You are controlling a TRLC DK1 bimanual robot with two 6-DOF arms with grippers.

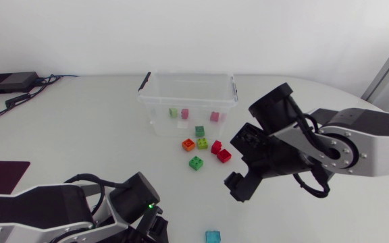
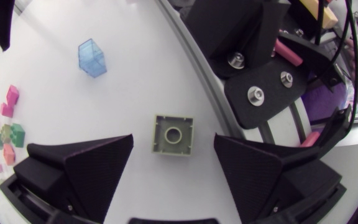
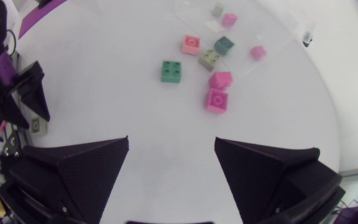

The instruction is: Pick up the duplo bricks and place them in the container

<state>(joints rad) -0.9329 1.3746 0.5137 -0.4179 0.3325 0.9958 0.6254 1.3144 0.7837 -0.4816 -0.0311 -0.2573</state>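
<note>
**Both hands released, most bricks outside the container**

The clear container (image 1: 155,101) stands at the far centre of the tabletop (image 1: 80,128) and holds three small bricks (image 1: 185,113). Six loose bricks (image 1: 202,143) lie just near of it, and a blue brick (image 1: 213,237) lies at the near edge. My left hand (image 2: 173,148) is spread wide over a pale brick (image 2: 172,132), which lies underside up between the fingers without touching them. My right hand (image 3: 171,146) hangs released, near of the loose bricks.

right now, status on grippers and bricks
Left gripper open astride pale grey square brick, not touching. Right gripper open, empty. Clear plastic container holds three small bricks; loose brick cluster in front, nothing blocking.
</note>
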